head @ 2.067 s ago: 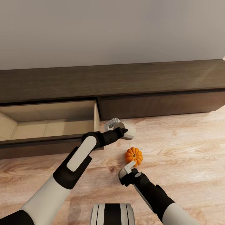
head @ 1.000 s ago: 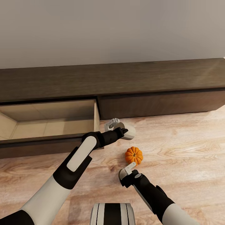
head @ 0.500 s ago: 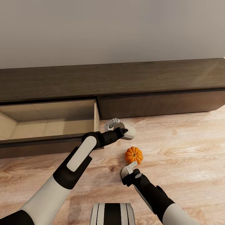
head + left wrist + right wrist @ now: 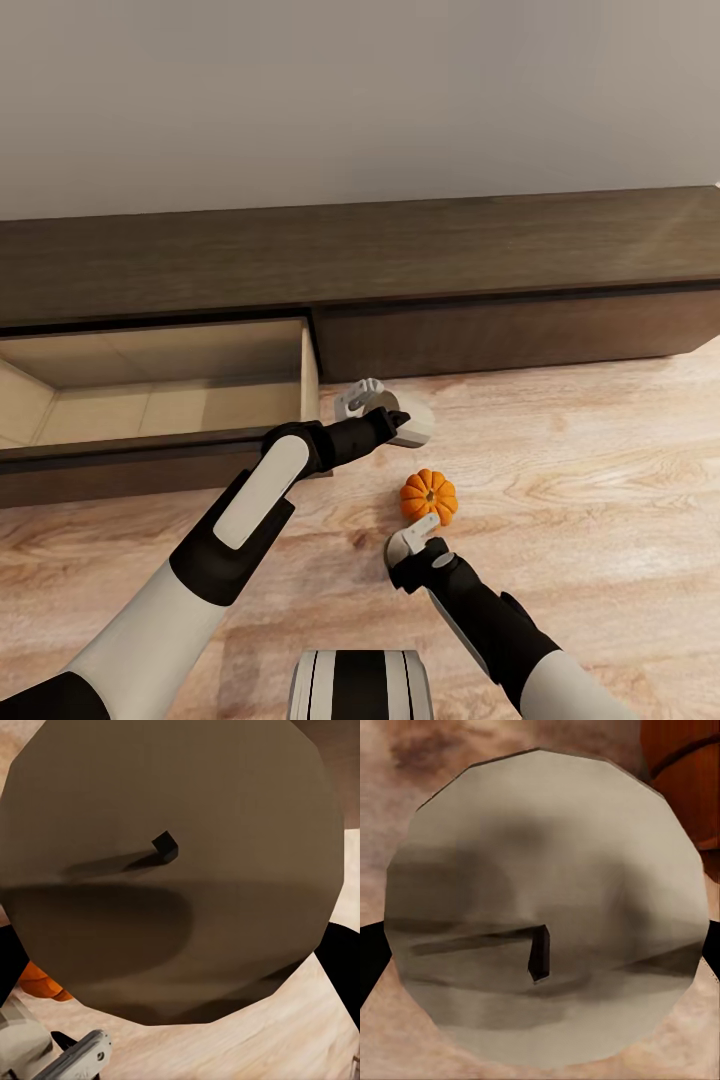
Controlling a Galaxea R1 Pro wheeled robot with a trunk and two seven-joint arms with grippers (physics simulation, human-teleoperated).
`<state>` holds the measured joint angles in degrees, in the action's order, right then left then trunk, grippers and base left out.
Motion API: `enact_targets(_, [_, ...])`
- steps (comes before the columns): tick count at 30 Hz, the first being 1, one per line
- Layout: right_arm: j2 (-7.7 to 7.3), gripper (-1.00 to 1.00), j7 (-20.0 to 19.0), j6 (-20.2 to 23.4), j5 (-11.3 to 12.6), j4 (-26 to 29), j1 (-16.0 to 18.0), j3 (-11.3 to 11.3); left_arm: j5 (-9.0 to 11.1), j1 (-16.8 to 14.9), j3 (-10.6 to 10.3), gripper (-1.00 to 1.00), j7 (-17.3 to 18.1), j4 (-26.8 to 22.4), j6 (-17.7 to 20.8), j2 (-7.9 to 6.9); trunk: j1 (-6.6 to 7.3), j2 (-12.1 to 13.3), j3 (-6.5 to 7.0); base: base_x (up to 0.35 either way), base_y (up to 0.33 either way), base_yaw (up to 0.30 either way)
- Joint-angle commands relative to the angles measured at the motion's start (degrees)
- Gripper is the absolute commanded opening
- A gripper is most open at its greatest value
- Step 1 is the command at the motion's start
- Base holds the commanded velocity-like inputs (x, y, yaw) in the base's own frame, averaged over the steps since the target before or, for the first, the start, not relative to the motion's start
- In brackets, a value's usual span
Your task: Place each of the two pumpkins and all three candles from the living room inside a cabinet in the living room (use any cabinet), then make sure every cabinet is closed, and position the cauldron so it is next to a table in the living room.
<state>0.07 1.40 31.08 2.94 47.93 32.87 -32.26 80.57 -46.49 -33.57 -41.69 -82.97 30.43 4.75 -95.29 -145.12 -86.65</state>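
Pale wood floor point(image 4: 600, 480) below dark cabinet point(image 4: 400, 260), drawer point(image 4: 150, 400) open.

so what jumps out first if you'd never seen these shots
The bright orange pumpkin on the wood floor, between the two claws. Then the open drawer of the long dark cabinet at left, and each wrist view's close-up of a candle top with its wick.

The open drawer point(image 4: 150, 395) runs off the head view's edge, its left end unseen.
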Motion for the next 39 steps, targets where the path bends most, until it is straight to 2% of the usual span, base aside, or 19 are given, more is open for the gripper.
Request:
enact_targets(1, [0.01, -1.00, 0.0, 0.1, 0.0, 1.2, 0.0, -0.1, 0.0, 0.0, 0.0, -1.00, 0.0, 0.0, 0.0, 0.00, 0.00, 0.0, 0.00, 0.000, 0.000, 0.000])
enact_targets(4, [0.01, -1.00, 0.0, 0.6, 0.2, 5.6, -0.2, -0.2, 0.0, 0.0, 0.0, -1.00, 0.0, 0.0, 0.0, 0.00, 0.00, 0.0, 0.00, 0.000, 0.000, 0.000])
enact_targets(11, [-0.20, -1.00, 0.0, 1.0, 0.3, 8.1, -0.4, -0.2, 0.0, 0.0, 0.0, -1.00, 0.0, 0.0, 0.1, 0.00, 0.00, 0.0, 0.00, 0.000, 0.000, 0.000])
enact_targets(17, [-0.33, -1.00, 0.0, 4.1, 0.3, 11.9, -0.4, -0.2, 0.0, 0.0, 0.0, -1.00, 0.0, 0.0, 0.1, 0.00, 0.00, 0.0, 0.00, 0.000, 0.000, 0.000])
enact_targets(21, [-1.32, -1.00, 0.1, 5.5, 0.5, 12.4, -0.5, 0.2, -0.3, 0.3, 0.1, -1.00, 0.1, -0.1, -0.4, -0.36, 0.00, 0.0, 0.00, 0.000, 0.000, 0.000])
enact_targets(27, [-0.87, -1.00, -0.1, 4.4, 0.5, 11.1, -0.7, -0.4, -0.2, 0.6, 0.2, -1.00, 0.1, -0.1, -0.4, -0.27, 0.00, 0.0, 0.00, 0.000, 0.000, 0.000])
enact_targets(39, [-0.79, -1.00, -0.1, 4.3, 0.5, 11.1, -0.7, -0.4, -0.2, 0.6, 0.2, -1.00, 0.1, 0.0, -0.3, -0.26, 0.31, 0.2, 2.66, 0.000, 0.000, 0.000])
